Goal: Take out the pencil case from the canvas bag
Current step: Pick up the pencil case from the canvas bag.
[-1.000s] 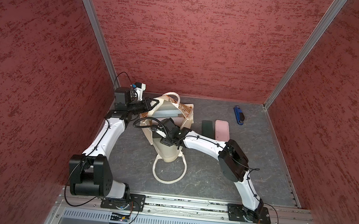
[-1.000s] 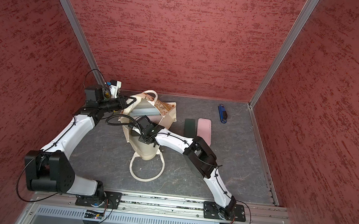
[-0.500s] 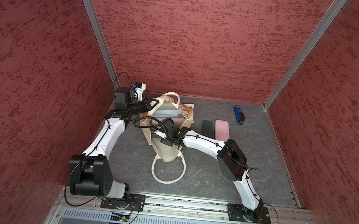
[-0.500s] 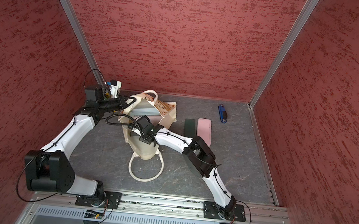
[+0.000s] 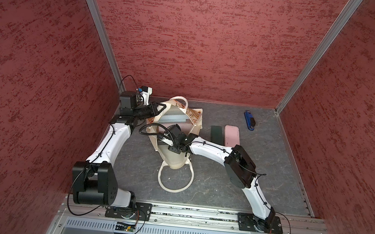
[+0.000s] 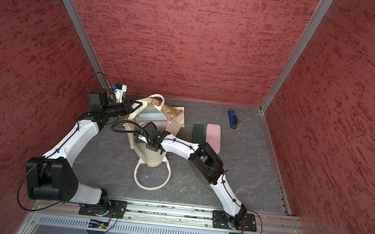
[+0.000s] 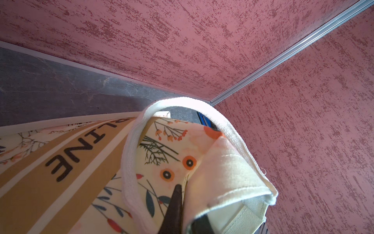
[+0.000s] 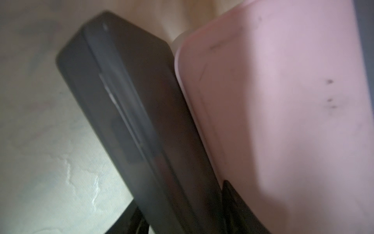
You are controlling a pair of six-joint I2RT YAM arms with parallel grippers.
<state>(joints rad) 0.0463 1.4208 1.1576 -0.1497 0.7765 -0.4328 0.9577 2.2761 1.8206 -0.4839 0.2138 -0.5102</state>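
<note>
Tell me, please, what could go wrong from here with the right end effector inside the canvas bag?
1. The dark case lies against the pink case, and the right end effector straddles the dark one; a finger at that seam may catch both or slip.
2. The left end effector pinches only the rim of the canvas bag; if fabric slips, the mouth may close on the arm.
3. The wrist cable loops across the rim and could snag on withdrawal.

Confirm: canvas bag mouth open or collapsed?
Open. The left tool is shut on the rim of the canvas bag, propping it apart; the right arm reaches inside.
</note>
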